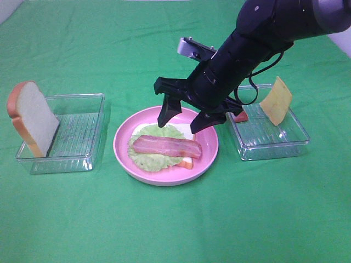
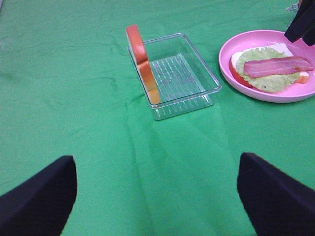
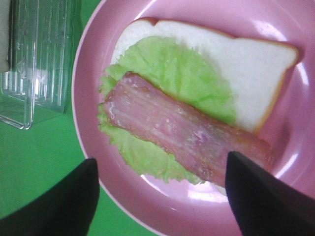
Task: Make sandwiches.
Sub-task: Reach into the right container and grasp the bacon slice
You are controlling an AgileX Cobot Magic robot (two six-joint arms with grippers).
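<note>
1. The right end effector (image 1: 181,125) hangs wide open and empty just above the round pink plate (image 3: 125,209), which carries a white bread slice (image 3: 251,64), ruffled green lettuce (image 3: 177,69) and a pink-red bacon strip (image 3: 182,128).
2. The orange-yellow cheese square (image 1: 276,100), probably the next layer, stands on edge in the clear plastic tray (image 1: 269,145) just right of the plate. The right arm is the nearer one.
3. The left end effector (image 2: 157,196) hovers wide open and empty over the green-clothed desk (image 2: 74,98).

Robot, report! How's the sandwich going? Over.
Left gripper open, right gripper open over plate. Sandwich: bread, lettuce, bacon stacked. Cheese, second slice not yet on. Nothing blocking.

Front cloth (image 1: 175,230) lies open — left tray (image 1: 82,159), right tray (image 1: 274,149) flank the plate (image 1: 122,156), right gripper (image 1: 181,125) overhead
</note>
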